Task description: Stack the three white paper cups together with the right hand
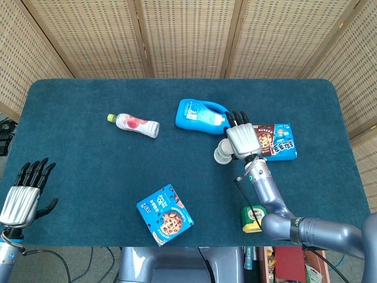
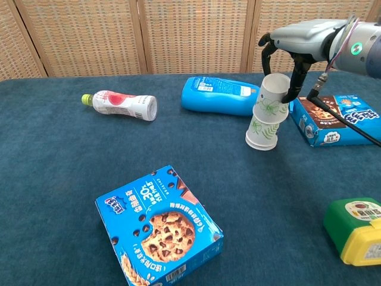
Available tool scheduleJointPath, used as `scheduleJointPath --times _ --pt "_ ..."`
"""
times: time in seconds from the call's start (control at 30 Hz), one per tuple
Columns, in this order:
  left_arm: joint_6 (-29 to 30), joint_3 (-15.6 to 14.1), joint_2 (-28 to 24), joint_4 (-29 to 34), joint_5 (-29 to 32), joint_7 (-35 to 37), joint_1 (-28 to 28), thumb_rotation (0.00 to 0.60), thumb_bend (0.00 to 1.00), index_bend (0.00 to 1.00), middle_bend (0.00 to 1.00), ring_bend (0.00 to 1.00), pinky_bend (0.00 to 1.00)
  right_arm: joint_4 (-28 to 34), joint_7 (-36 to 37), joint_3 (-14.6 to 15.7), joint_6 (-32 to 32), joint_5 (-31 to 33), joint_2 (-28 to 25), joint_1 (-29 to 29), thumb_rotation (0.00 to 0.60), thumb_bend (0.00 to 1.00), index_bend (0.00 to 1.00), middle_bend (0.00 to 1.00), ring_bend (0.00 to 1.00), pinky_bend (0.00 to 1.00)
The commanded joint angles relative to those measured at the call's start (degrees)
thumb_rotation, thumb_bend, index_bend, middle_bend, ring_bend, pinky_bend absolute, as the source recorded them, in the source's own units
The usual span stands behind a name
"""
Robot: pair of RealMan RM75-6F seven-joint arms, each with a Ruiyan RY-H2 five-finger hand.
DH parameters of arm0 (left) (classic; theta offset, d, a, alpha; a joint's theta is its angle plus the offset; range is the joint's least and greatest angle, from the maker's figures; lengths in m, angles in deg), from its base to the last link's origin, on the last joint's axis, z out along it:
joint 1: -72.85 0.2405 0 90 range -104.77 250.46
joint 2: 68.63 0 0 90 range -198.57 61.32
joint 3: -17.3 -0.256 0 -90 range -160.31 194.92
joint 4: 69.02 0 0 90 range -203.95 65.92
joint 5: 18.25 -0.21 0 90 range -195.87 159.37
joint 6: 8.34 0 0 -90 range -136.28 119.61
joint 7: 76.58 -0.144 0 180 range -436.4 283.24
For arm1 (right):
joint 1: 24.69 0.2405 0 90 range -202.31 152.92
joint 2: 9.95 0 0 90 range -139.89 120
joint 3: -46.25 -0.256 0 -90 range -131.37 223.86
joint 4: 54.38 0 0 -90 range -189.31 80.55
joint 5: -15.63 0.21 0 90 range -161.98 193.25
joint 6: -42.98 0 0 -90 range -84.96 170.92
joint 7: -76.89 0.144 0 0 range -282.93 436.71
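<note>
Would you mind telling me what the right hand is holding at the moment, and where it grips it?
The right hand holds the top cup by its upper wall, near the upturned base, fingers on either side. The left hand holds nothing.
</note>
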Motion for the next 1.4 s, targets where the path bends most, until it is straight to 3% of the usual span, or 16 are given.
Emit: scheduleJointPath --times 0.03,0.13,0.27,0.4,0.6,0.73,0.93,1.07,1.2,1.4 --pt "-0.1 -0.1 0.0 0.0 0.0 -0.1 0.0 0.6 0.29 0.0 0.0 0.0 0.0 -0.5 0.1 0.0 0.1 0.0 0.2 0.1 0.6 0.13 0.49 0.12 0.0 0.12" --pt "-0.2 -0.1 0.1 0.0 0.0 -0.1 -0.1 0.6 0.29 0.0 0.0 0.0 0.0 -0.8 0.5 -0.1 0.9 0.9 0.3 0.2 0.6 0.13 0.46 0.11 0.0 0.12" --pt "0.0 -0.1 0.0 0.1 -0.2 -0.1 0.0 0.6 0.29 0.0 0.0 0.0 0.0 -1.3 0.3 0.2 1.8 2.3 0.1 0.2 0.6 0.13 0.31 0.05 0.0 0.12" --pt "-0.1 -0.1 0.1 0.0 -0.1 -0.1 0.0 0.6 0.29 0.0 0.0 0.0 0.0 -1.0 -0.1 0.5 1.9 3.2 -0.2 0.2 0.6 0.13 0.22 0.01 0.0 0.12" --pt "0.1 0.1 0.0 0.1 0.0 0.1 0.0 0.6 0.29 0.0 0.0 0.0 0.0 0.4 -0.4 0.6 1.2 3.6 -1.2 0.1 0.6 0.12 0.18 0.0 0.0 0.12" --pt "0.0 0.1 0.0 -0.1 0.2 0.3 0.0 0.6 0.29 0.0 0.0 0.0 0.0 4.3 1.1 1.6 -1.4 0.6 -3.9 -2.0 0.6 0.12 0.18 0.0 0.0 0.12" --pt "-0.2 0.2 0.1 -0.2 0.6 0.7 0.0 0.6 0.29 0.0 0.0 0.0 0.0 12.6 7.2 6.9 -8.1 -11.6 -10.2 -10.1 0.6 0.12 0.18 0.0 0.0 0.07" --pt "0.0 0.3 0.3 -0.4 0.6 0.9 0.0 0.6 0.29 0.0 0.0 0.0 0.0 15.1 11.9 12.7 -12.6 -21.1 -12.9 -16.9 0.6 0.12 0.12 0.0 0.0 0.01" --pt "0.4 0.4 0.9 -0.7 0.5 0.7 0.1 0.6 0.29 0.0 0.0 0.0 0.0 14.3 15.3 17.8 -15.9 -28.6 -13.4 -22.6 0.6 0.08 0.01 0.0 0.0 0.0" --pt "0.2 0.5 1.4 -1.1 0.8 -0.1 0.1 0.6 0.29 0.0 0.0 0.0 0.0 10.5 20.1 21.9 -20.8 -35.1 -11.9 -30.3 0.6 0.06 0.0 0.0 0.0 0.0"
